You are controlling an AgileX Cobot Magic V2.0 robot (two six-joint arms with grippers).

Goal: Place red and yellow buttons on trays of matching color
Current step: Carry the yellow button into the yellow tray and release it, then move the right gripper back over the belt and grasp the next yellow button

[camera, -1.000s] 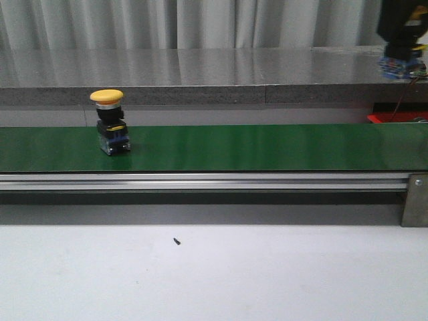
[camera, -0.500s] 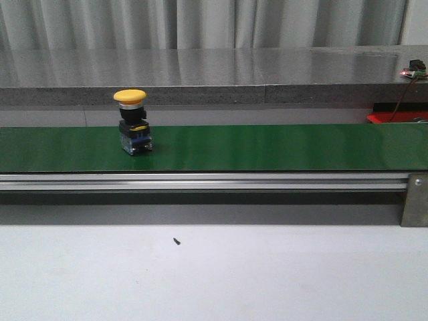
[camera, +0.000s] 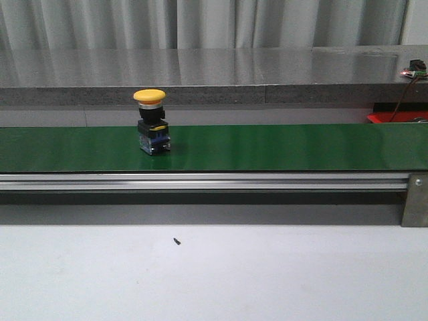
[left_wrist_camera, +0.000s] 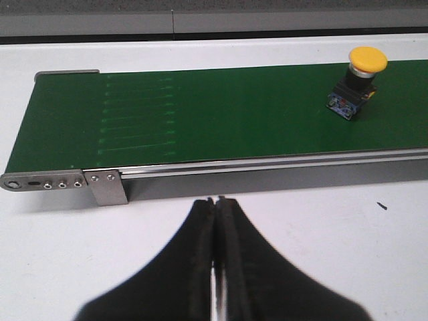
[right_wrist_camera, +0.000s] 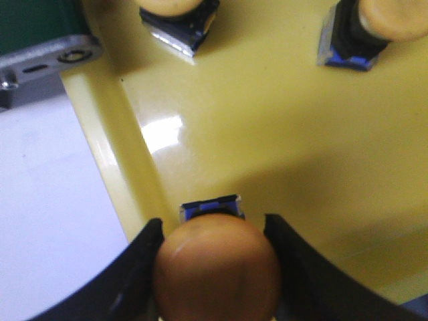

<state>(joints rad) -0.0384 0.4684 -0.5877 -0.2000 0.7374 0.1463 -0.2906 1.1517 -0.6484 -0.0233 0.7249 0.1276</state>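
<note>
Right gripper (right_wrist_camera: pixel 215 267): its two dark fingers (right_wrist_camera: pixel 140 267) sit on either side of a yellow-capped button (right_wrist_camera: pixel 215 274), touching the cap's sides, so the claw is clamped on that button; seen only in the right wrist view
Held button: cap uppermost toward the camera, blue-edged base (right_wrist_camera: pixel 211 207) showing just beyond it, over the floor of the yellow tray (right_wrist_camera: pixel 267 134); whether the base touches the tray cannot be told
Yellow tray: glossy floor with a raised rim (right_wrist_camera: pixel 114 147); two more buttons rest on it, one (right_wrist_camera: pixel 179 19) near the rim and one (right_wrist_camera: pixel 364 33) farther along, both cut off by the frame edge
Left gripper (left_wrist_camera: pixel 215 261): fingers pressed together with nothing between them, hovering above the white table (left_wrist_camera: pixel 334 254) just in front of the belt's near rail
Yellow button on belt (camera: pixel 152 122): standing upright on the green conveyor belt (camera: pixel 281 147), yellow cap on top, black and blue body below, left of the belt's middle in the front view
Red tray (camera: pixel 394 118): only a sliver visible at the far right, behind the belt
</note>
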